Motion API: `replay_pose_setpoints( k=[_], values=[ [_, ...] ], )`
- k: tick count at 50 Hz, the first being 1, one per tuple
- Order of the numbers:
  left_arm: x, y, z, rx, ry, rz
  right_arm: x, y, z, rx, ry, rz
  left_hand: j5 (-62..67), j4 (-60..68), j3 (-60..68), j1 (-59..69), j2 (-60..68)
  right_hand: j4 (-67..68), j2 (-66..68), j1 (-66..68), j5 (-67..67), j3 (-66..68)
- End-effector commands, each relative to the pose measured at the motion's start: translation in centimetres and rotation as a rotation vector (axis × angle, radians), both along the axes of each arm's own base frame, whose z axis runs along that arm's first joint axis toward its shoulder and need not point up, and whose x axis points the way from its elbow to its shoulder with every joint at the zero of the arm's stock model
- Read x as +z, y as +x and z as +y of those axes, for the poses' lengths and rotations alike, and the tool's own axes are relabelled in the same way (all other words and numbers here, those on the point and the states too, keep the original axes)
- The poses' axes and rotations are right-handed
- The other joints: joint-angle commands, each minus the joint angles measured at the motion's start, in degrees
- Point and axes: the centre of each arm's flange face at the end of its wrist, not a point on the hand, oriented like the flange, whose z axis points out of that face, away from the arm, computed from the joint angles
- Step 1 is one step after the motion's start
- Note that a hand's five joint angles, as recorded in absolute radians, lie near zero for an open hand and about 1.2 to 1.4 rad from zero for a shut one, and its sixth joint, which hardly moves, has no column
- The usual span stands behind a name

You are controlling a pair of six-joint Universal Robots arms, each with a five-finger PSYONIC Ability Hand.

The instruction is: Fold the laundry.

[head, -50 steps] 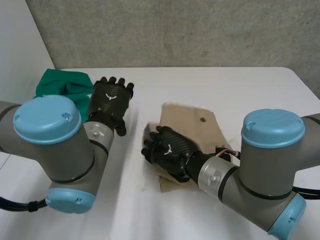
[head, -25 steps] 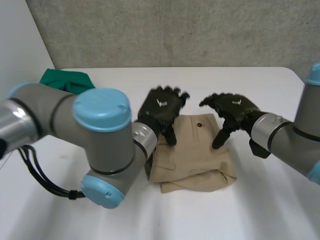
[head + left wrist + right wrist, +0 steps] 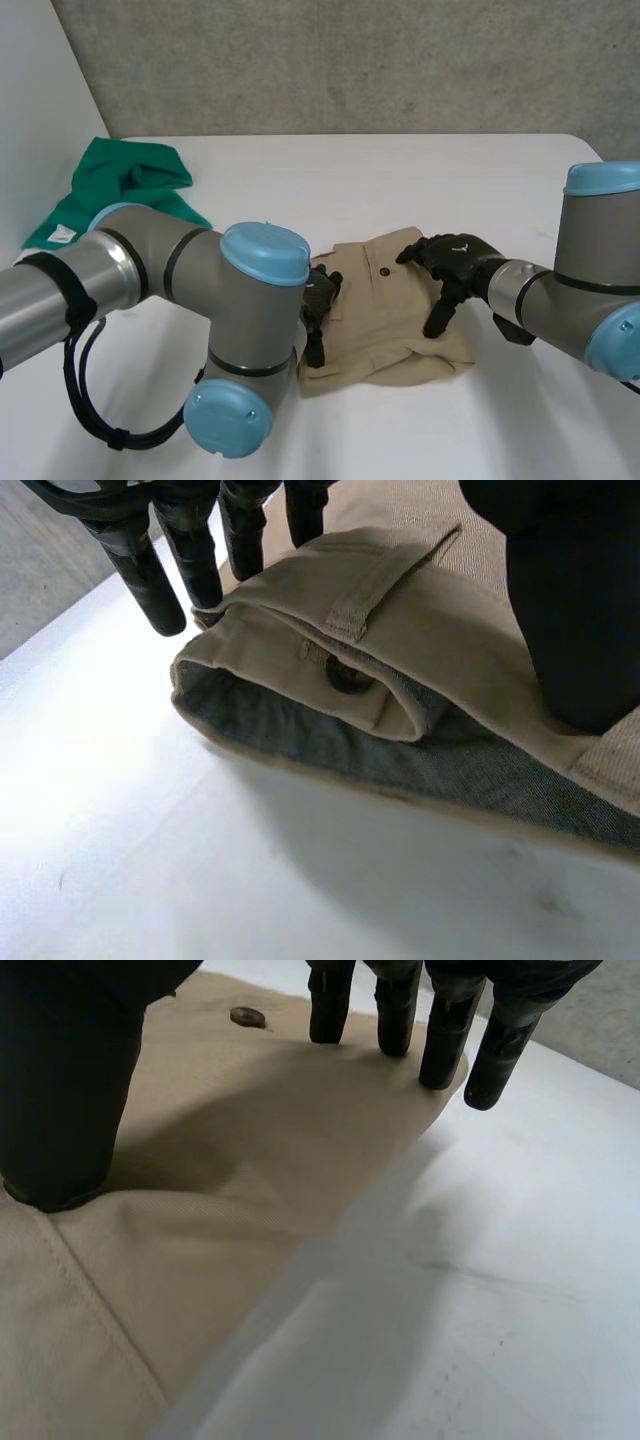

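Observation:
Folded beige trousers (image 3: 385, 325) lie on the white table (image 3: 480, 190) in front of me. My left hand (image 3: 318, 298) rests on their left edge, half hidden behind my left arm. In the left wrist view its straight fingers (image 3: 140, 560) touch the folded waistband (image 3: 400, 650) near a belt loop and button, and the thumb presses the cloth beside them. My right hand (image 3: 455, 262) is on the right edge of the trousers. In the right wrist view its fingers (image 3: 445, 1045) reach straight to the cloth's rim and the thumb (image 3: 60, 1090) presses down near a seam (image 3: 248, 1017). Both hands are open.
A green garment (image 3: 120, 185) lies crumpled at the back left of the table, by the white side wall. My left arm's elbow (image 3: 245, 340) bulks large over the table's front left. A grey wall runs behind the table.
My left hand has swung in from beside the green garment and my right hand has crossed to the right edge. Both have come down onto the trousers, which now lie folded smaller.

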Motion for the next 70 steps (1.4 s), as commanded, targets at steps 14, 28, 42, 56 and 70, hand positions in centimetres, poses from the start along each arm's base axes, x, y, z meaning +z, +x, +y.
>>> replay_pose_setpoints(
  k=[14,28,42,56,70],
  values=[
    [4.4,-0.2,1.0,-0.017,-0.080,0.097,1.2,-0.7,0.4,0.029,-0.185,0.039,-1.2,-0.1,-0.7,1.3,0.2,-3.7,-2.9,-0.3,-4.1,-2.5],
    [16.4,2.7,0.5,-0.220,-0.194,0.411,4.6,-4.5,1.1,-0.299,-0.059,-0.175,-2.2,-1.1,-1.7,0.3,-0.8,-3.7,-2.9,-0.3,-4.1,-2.5],
    [17.5,4.1,0.0,-0.218,-0.153,0.460,-0.4,-4.7,3.3,-0.248,0.192,-0.185,-2.2,-1.1,-1.7,0.3,-0.8,-3.7,-2.9,-0.3,-4.1,-2.5],
    [17.1,4.2,-0.2,-0.202,-0.127,0.475,-2.4,-3.7,2.6,-0.243,0.203,-0.217,-2.0,-0.9,-1.5,0.5,-0.6,1.2,2.1,4.7,0.9,2.4],
    [16.7,4.1,-0.3,-0.199,-0.114,0.470,-2.8,-1.9,1.4,-0.209,0.175,-0.241,-2.0,-0.9,-1.5,0.5,-0.6,60.9,61.8,64.4,60.6,62.1]
  ],
)
